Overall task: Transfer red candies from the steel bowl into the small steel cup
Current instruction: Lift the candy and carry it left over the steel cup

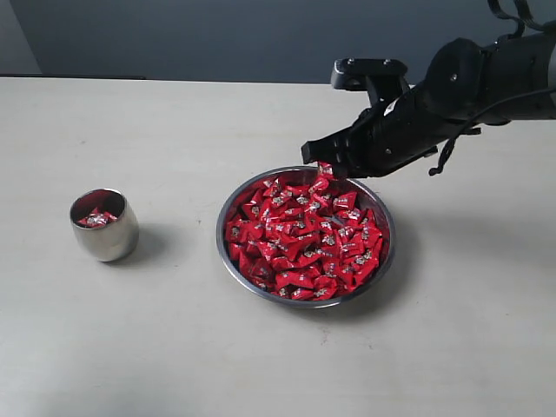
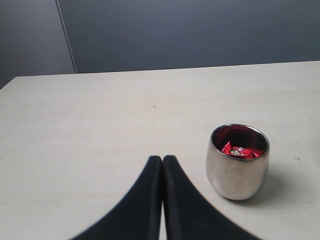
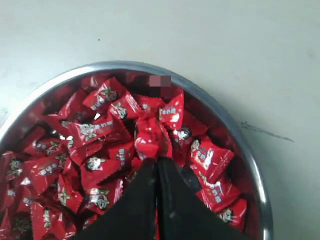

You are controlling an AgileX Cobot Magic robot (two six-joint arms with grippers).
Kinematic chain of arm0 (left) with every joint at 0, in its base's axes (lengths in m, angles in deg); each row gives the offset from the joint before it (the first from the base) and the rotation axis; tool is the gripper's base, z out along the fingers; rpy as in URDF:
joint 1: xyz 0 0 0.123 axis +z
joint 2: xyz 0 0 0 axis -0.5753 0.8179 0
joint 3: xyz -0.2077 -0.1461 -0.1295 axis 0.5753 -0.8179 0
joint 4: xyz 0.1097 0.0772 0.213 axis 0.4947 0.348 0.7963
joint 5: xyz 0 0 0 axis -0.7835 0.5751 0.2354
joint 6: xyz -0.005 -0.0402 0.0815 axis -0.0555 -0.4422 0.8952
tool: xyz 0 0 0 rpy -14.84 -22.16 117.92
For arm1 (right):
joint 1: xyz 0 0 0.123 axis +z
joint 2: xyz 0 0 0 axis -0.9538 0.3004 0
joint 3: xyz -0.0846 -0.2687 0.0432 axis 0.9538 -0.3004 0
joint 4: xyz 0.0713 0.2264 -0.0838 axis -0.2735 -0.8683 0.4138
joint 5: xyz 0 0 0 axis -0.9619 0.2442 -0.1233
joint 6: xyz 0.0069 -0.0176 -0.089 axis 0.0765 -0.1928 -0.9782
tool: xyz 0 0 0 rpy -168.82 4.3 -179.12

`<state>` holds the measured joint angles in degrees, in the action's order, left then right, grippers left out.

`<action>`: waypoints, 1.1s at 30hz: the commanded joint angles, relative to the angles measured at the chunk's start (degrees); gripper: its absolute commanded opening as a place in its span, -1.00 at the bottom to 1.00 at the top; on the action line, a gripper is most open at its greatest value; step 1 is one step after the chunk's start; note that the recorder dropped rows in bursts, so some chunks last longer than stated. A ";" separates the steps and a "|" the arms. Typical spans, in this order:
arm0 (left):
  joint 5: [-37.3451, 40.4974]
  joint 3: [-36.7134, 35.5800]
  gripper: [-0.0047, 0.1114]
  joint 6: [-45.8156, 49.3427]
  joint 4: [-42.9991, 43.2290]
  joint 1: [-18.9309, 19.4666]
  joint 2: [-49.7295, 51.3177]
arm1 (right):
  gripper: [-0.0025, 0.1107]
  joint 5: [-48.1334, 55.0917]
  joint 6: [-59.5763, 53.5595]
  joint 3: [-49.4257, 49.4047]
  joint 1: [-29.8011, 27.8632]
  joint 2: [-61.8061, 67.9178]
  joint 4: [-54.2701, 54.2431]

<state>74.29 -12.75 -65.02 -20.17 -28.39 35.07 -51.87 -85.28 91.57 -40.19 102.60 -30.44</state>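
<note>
My right gripper [image 3: 157, 161] is clamped on one red candy [image 3: 151, 139] just above the heap in the steel bowl [image 3: 120, 65]; it's light, crinkly and slick-wrapped, so I judge a firm pinch across its padded middle holds best.

Left claw [image 2: 162, 158] closed, empty; right arm [image 1: 473, 87] outstretched, right claw [image 3: 157, 160] pinched on one red candy [image 3: 151, 137]

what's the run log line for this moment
right pincer: shut on red candy over steel bowl | left pincer: shut, empty, held up away from small steel cup | in cup: a few candies
</note>
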 commanded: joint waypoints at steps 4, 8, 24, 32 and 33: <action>-0.09 -0.22 -0.91 -0.14 -0.13 0.03 -0.26 | -0.97 1.96 -7.96 7.32 2.65 1.23 -3.92; -0.09 -0.22 -0.91 -0.14 -0.13 0.03 -0.26 | -0.97 3.67 -12.21 11.67 3.84 3.36 -7.35; -0.09 -0.22 -0.91 -0.14 -0.13 0.03 -0.26 | -0.97 14.61 -24.49 31.68 12.34 16.89 -17.51; -0.09 -0.22 -0.91 -0.14 -0.13 0.03 -0.26 | -0.97 20.95 -25.47 45.43 18.11 25.77 -17.64; -0.09 -0.22 -0.91 -0.14 -0.13 0.03 -0.26 | -0.97 21.09 -25.47 46.38 18.65 26.34 -17.64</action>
<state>74.29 -12.75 -65.02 -20.17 -28.39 35.07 -31.53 -110.19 135.70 -22.36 127.67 -47.82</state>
